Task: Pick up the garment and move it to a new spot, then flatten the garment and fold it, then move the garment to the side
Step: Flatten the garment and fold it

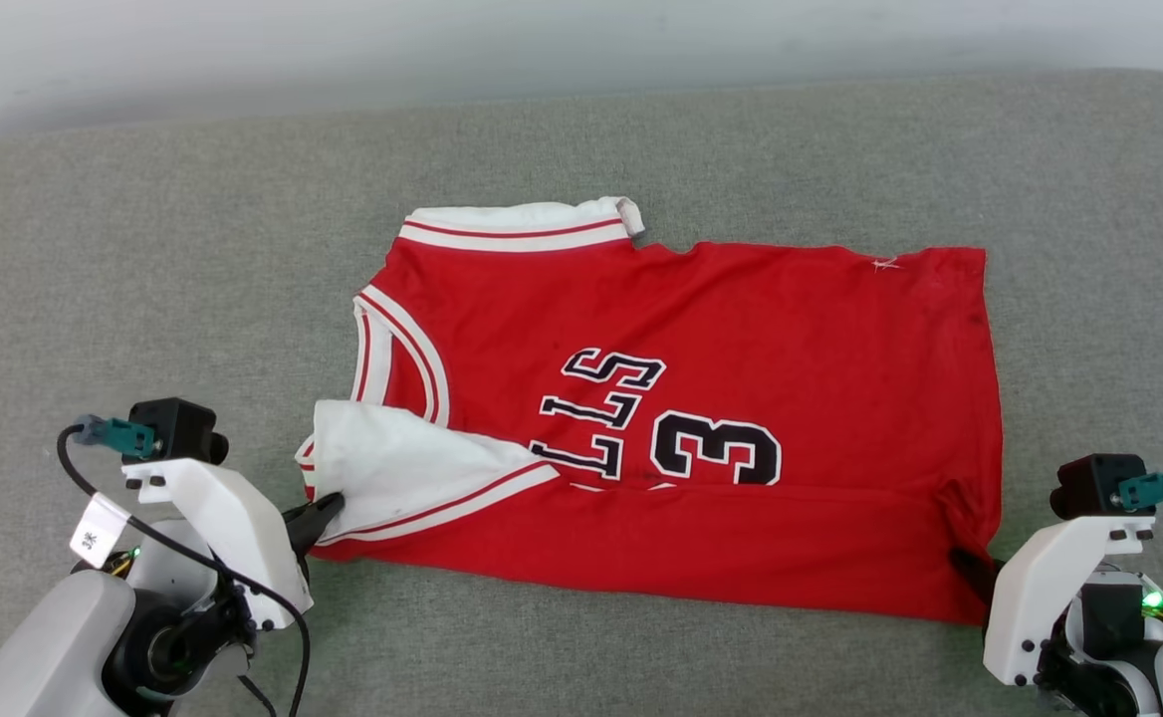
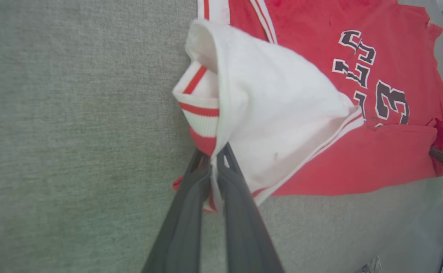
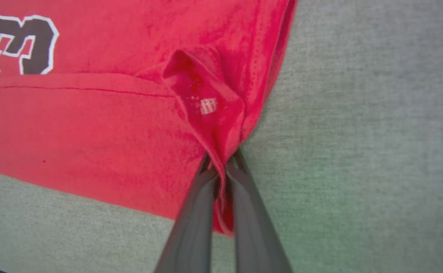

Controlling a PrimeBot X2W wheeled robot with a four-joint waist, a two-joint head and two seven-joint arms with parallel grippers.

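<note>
We see a wide grey fabric surface (image 1: 143, 249) across the head view. On it, in the middle of the frame, lies the garment (image 1: 761, 329), red and flat. Its long axis runs from left to right, with the striped neck and white sleeve at the left and the hem at the right. The lettering stands sideways, and the lower edge is folded up over it. Our left gripper (image 1: 328, 510), at the lower left, is closed on the white sleeve corner. Our right gripper (image 1: 970, 570), at the lower right, pinches the red hem corner, which bunches there.
</note>
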